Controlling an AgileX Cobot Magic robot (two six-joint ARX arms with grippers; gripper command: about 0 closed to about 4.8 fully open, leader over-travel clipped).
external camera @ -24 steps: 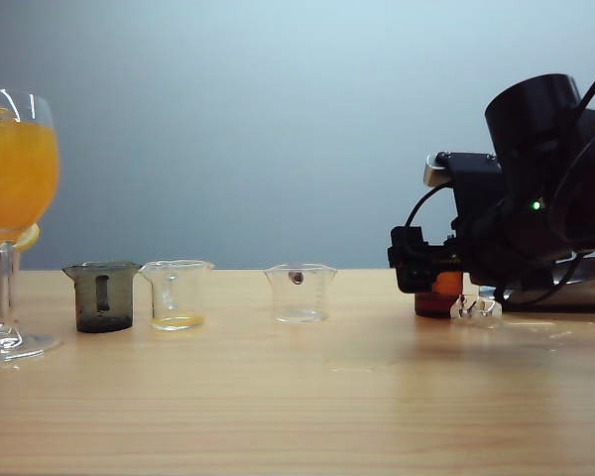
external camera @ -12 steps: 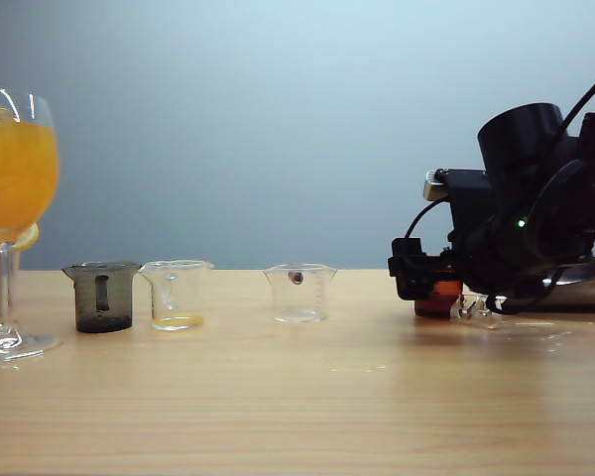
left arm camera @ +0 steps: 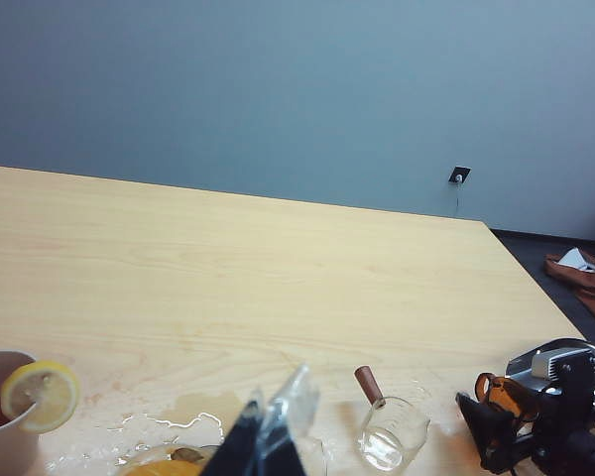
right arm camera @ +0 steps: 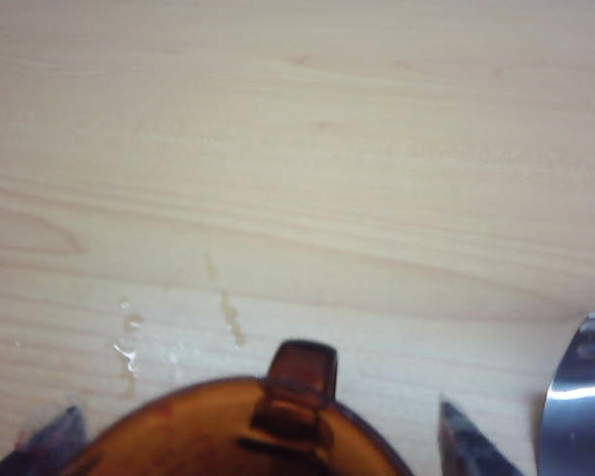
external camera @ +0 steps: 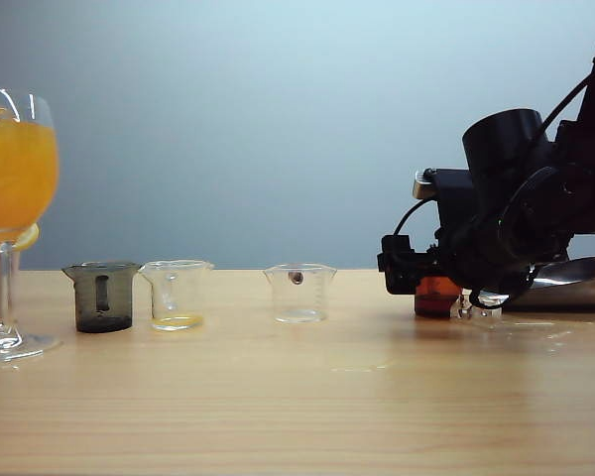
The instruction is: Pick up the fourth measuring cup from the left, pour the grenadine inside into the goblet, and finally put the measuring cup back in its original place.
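Note:
The fourth measuring cup (external camera: 438,296), amber-red, stands at the right of the row, and its lower part is dark with grenadine (external camera: 435,306). My right gripper (external camera: 405,270) hangs low around it. In the right wrist view the cup (right arm camera: 238,436) and its handle lie between the spread fingertips (right arm camera: 468,441), which stand apart from its wall, so the gripper (right arm camera: 263,446) is open. The goblet (external camera: 16,198), full of orange juice, stands at the far left. My left gripper (left arm camera: 270,436) hovers above the goblet's rim (left arm camera: 164,466), its fingers together and holding nothing.
A dark grey cup (external camera: 102,296) and two clear cups (external camera: 177,294) (external camera: 299,292) stand in the row. A small clear piece (external camera: 476,310) and a shiny metal thing (external camera: 575,283) lie at the right. A lemon-topped cup (left arm camera: 20,407) stands beside the goblet, with wet patches (left arm camera: 178,421) close by.
My right arm has moved left and lower, bringing its open fingers around the amber cup. The cup, the goblet and the left arm have stayed still.

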